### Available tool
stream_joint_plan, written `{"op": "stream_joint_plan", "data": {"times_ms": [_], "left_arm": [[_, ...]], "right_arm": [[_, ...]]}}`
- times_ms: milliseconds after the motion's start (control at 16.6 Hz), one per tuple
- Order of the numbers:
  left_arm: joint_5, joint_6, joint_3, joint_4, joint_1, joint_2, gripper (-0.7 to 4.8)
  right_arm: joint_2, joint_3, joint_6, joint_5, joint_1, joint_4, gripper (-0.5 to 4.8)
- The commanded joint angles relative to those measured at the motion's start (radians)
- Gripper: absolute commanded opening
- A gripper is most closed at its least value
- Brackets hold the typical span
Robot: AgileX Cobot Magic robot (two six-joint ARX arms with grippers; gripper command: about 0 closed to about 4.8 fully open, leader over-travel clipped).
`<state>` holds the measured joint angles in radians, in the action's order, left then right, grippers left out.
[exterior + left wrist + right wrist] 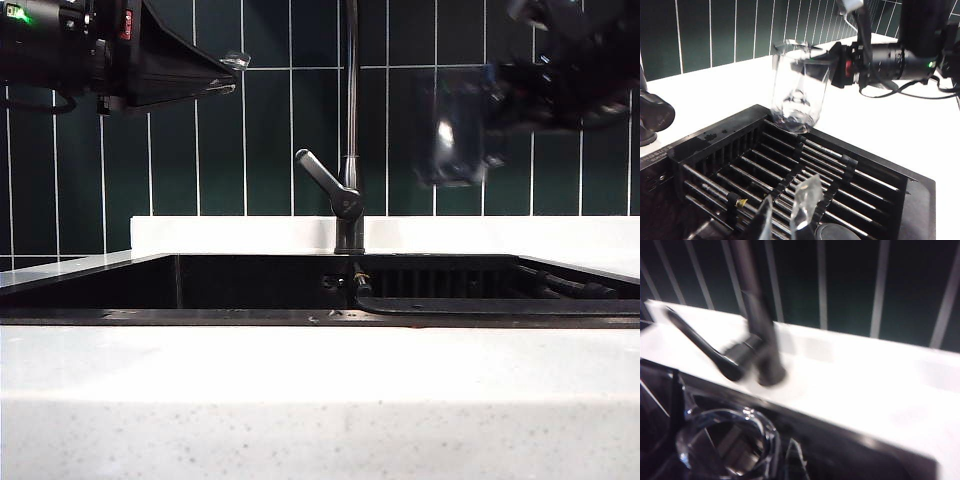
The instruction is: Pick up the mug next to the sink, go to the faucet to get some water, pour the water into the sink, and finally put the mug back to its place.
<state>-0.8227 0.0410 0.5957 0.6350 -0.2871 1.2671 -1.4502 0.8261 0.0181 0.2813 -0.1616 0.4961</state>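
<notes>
The clear faceted mug hangs in the air to the right of the faucet, above the black sink. My right gripper is shut on it near the rim. In the left wrist view the mug floats over the ribbed rack, with the right gripper clamped on its upper side. In the blurred right wrist view the mug shows close by the right gripper, facing the faucet. My left gripper hovers high at the left, its clear fingertips slightly apart and holding nothing.
The faucet's grey lever slants up to the left. White countertop runs along the sink's front, and a white ledge lies behind it under the dark green tiled wall. A round drain piece lies beside the rack.
</notes>
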Motion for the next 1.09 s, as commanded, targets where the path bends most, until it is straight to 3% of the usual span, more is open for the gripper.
{"op": "stream_joint_plan", "data": {"times_ms": [60,1086], "left_arm": [[0.015,-0.008,0.003,0.009,-0.002,-0.002,0.57],[0.044,-0.034,0.013,-0.028,-0.002,-0.002,0.57]], "right_arm": [[0.008,0.046,0.013,0.002,-0.033,0.01,-0.04],[-0.072,0.234,0.045,0.032,-0.147,-0.107,-0.05]]}}
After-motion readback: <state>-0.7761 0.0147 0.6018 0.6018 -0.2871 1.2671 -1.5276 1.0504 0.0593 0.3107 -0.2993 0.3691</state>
